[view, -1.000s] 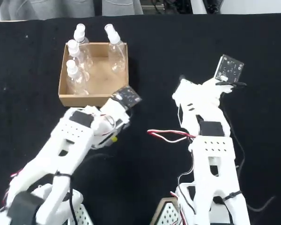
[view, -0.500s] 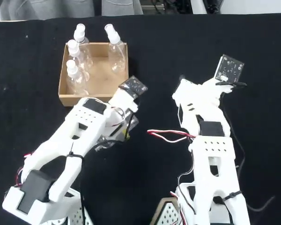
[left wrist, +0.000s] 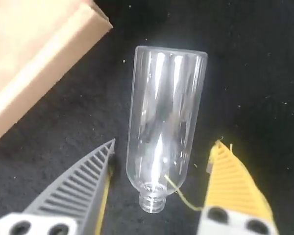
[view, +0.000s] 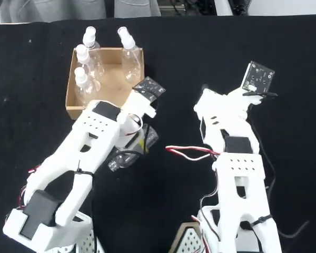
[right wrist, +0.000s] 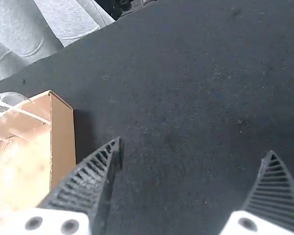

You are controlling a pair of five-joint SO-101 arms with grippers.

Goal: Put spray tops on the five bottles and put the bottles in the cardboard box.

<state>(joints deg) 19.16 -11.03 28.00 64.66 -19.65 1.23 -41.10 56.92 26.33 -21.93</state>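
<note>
Where the black worktop (view: 200, 47) ran up to the near corner of the cardboard box (view: 81, 112), a clear bottle (left wrist: 164, 122) lay on its side without a spray top. Its flat base was toward the box and its open neck pointed away from it. It lay just beside the box wall but apart from it, with a strip of worktop between the two. The left gripper (left wrist: 165, 143) hung over this bottle with its jaws spread, one grey and one yellow. They stood on either side of the neck end, with a dark gap showing at each flank, so they pinched nothing. Beyond the bottle the box stood open-topped. Three capped bottles (view: 87, 89) with white spray tops stood in a row along the box's side wall farther from the right arm. Whether the farthest of them stood inside the far wall or just past it could not be told. A fourth capped bottle (view: 130, 60) stood upright at the box's opposite far corner. Well apart from the box, out past that corner, the right gripper (right wrist: 194, 147) hung over bare worktop, its black jaws spread wide and holding nothing.
</note>
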